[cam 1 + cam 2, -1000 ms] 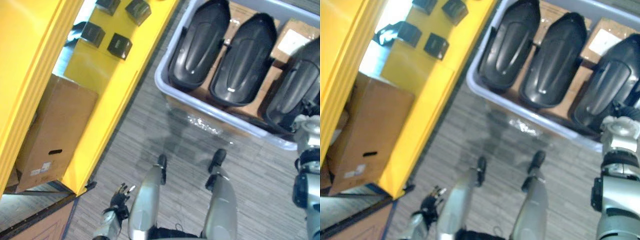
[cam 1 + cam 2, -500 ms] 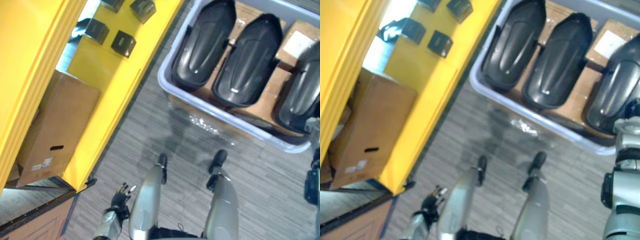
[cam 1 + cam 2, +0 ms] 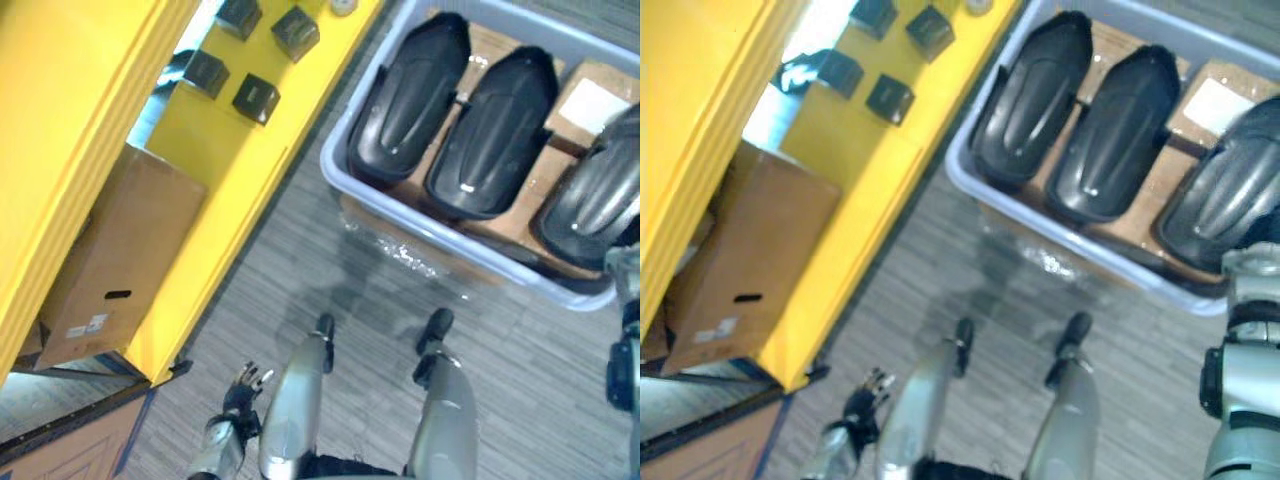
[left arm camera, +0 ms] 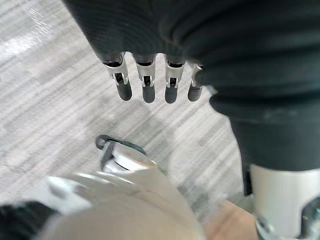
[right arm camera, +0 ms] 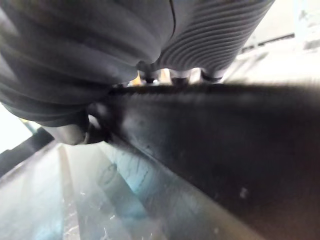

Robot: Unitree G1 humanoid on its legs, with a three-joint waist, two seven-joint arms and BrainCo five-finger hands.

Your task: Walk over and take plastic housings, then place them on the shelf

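Three black plastic housings lie side by side in a grey-blue bin [image 3: 440, 243]: the left housing [image 3: 410, 95], the middle housing [image 3: 490, 130] and the right housing [image 3: 590, 205], which sits tilted against the others. My right hand [image 5: 200, 35] reaches in at the bin's right end. Its fingers [image 5: 177, 76] are curled over the right housing's black edge [image 5: 215, 135], with the thumb [image 5: 70, 132] under it. My left hand [image 3: 242, 388] hangs low on my left side, fingers [image 4: 146, 82] straight and holding nothing.
A yellow shelf [image 3: 220, 150] runs along the left, with several small black boxes [image 3: 257, 97] on a lower level and a cardboard box [image 3: 120, 260] below. Brown cartons [image 3: 590, 95] line the bin's floor. Grey carpet [image 3: 300, 260] lies between shelf and bin.
My right hand's fingers have curled onto the right housing, which has tipped from its earlier lie. The whole picture has shifted a little. The left hand is unchanged.
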